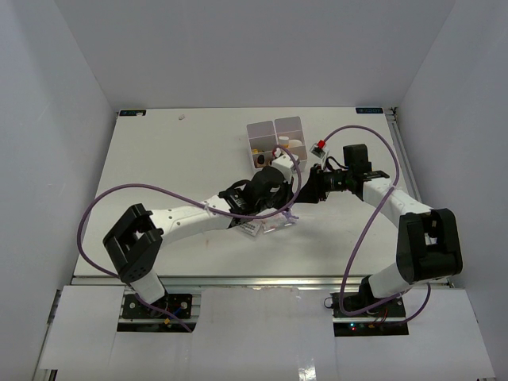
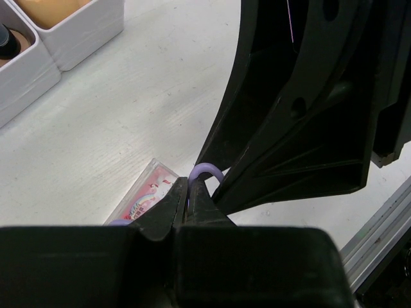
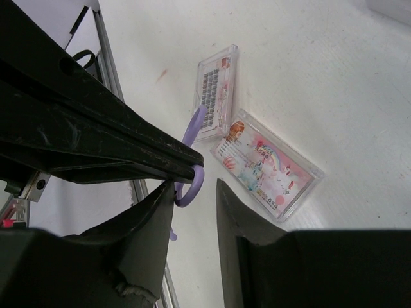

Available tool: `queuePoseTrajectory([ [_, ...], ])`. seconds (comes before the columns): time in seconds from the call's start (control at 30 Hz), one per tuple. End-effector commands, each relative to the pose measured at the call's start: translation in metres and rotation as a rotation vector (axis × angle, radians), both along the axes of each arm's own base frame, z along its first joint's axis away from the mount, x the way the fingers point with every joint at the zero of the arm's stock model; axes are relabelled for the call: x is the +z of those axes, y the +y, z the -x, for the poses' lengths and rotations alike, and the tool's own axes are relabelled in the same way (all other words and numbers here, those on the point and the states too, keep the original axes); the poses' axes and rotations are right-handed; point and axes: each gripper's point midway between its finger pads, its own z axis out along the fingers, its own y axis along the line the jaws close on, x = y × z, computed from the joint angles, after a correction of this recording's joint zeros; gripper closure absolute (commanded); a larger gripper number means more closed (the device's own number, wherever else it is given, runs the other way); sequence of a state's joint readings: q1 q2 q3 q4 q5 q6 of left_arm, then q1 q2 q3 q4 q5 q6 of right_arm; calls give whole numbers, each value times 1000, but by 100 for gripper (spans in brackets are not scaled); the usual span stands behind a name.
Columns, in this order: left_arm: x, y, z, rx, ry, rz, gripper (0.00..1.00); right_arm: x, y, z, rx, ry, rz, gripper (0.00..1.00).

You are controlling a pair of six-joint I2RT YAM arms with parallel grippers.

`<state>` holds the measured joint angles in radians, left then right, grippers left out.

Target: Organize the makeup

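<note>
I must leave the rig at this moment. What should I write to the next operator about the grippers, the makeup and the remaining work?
Left gripper: shut on the purple tool, near its loop end.
Right gripper: open, one finger on each side of the tool's loop, not gripping it yet. This looks like a handover.
On the table: one clear packet and a second packet lie flat, close together, outside the white box.
Done: a few items are in the box, among them a tan sponge.
Left: put the tool and both packets in the box.
</note>
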<state>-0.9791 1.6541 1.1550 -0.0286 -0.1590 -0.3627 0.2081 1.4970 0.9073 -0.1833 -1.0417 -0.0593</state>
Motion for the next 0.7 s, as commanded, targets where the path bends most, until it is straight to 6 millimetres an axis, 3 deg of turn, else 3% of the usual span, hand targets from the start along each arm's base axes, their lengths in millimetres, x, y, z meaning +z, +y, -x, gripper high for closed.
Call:
queuePoseTrajectory([
  [0.0, 27, -13, -3, -10, -49, 49, 100, 8, 5, -2, 32, -10, -29, 65],
  [0.43, 26, -9, 1, -10, -52, 44, 100, 14, 8, 6, 95, -23, -79, 86],
  [0.67, 29, -2, 1, 16, -55, 51, 67, 14, 5, 5, 93, -36, -70, 90],
])
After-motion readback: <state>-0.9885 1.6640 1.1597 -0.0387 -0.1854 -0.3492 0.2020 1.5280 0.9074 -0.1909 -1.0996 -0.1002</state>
